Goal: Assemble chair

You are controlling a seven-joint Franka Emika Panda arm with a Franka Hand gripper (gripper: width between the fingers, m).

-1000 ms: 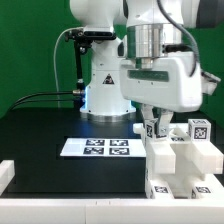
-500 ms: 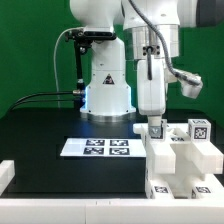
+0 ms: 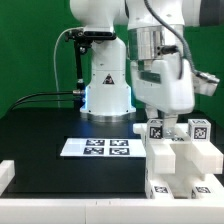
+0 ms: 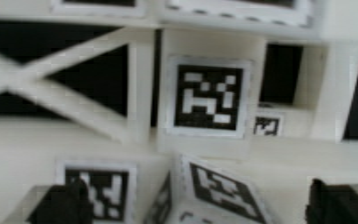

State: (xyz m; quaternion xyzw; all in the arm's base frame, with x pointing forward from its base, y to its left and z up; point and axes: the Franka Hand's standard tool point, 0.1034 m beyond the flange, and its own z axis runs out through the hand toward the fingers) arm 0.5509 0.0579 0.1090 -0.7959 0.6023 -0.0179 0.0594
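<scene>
One white chair (image 3: 182,160) stands on the table (image 3: 45,130) directly below the hand (image 3: 158,116). Its fingers (image 4: 341,200) are spread apart, released, grasping nothing.

Glossy white rounded arm (image 3: 150,50), triangular base sticker, black cables (image 3: 78,60).

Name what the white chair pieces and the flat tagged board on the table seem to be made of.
Chair pieces: probably moulded plastic, smooth matt white, judging by the thick blocky shapes and even colour. Marker board: thin flat white sheet, possibly card or plastic, with printed black tags; material unclear.
</scene>
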